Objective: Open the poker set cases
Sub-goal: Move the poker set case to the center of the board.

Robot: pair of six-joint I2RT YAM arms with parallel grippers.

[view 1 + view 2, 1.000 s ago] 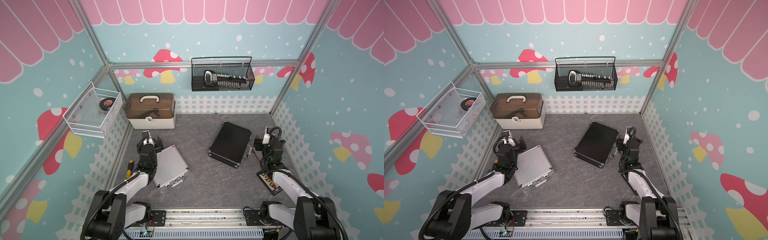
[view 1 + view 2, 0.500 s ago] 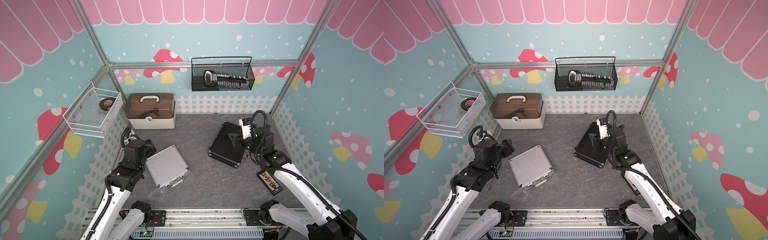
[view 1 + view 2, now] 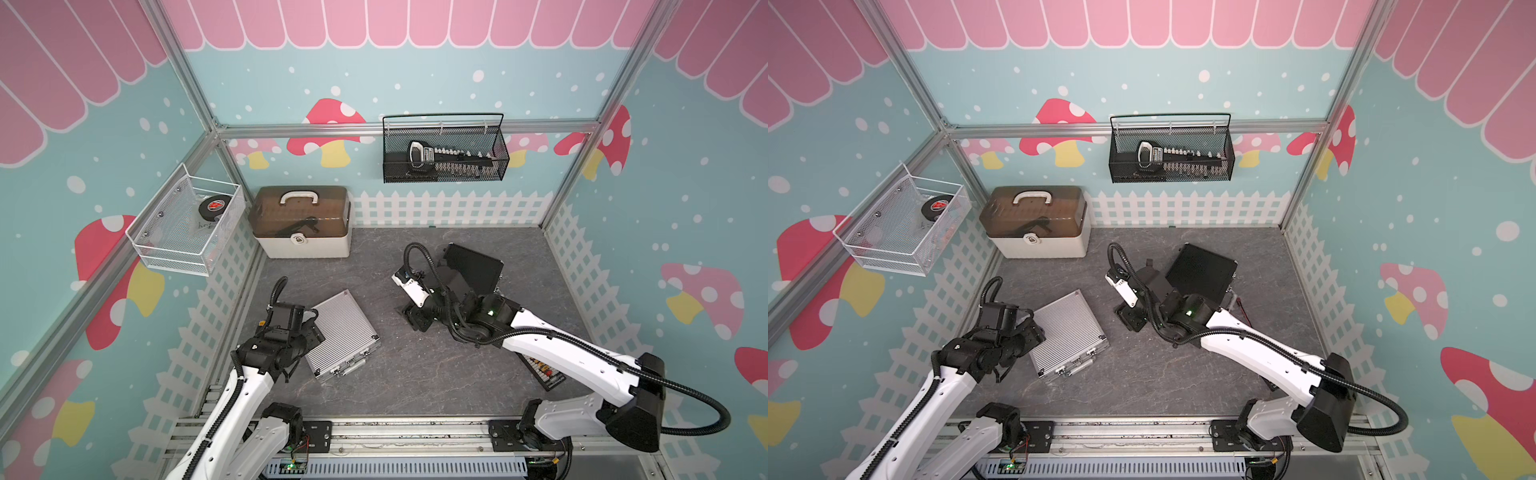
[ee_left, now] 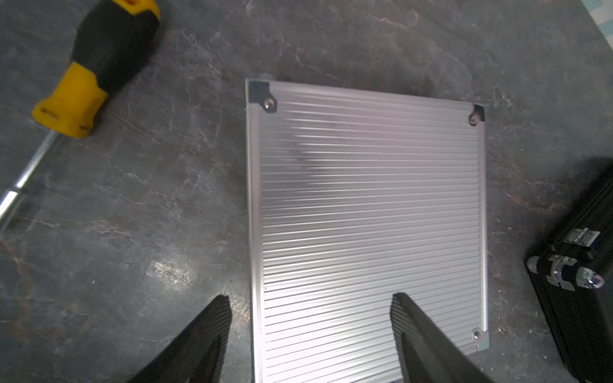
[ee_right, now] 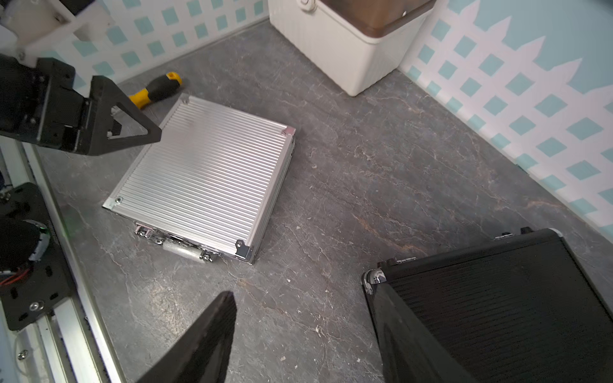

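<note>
I'm hovering the left gripper [image 4: 310, 298], open and empty, over the silver case [image 4: 365, 205]; the right gripper [image 5: 303, 293], open and empty too, is hanging just beside the black case [image 5: 497, 298]. A careless nudge risks skidding either case away.

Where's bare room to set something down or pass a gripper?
Widest: grey tabletop between the silver ribbed aluminium case, the front rail and the right arm. Also between the beige box with brown lid and the black ribbed case. Crowded: between the cases, where the right gripper hangs, and the silver case's fence side, with the left gripper and a yellow-and-black screwdriver.
</note>
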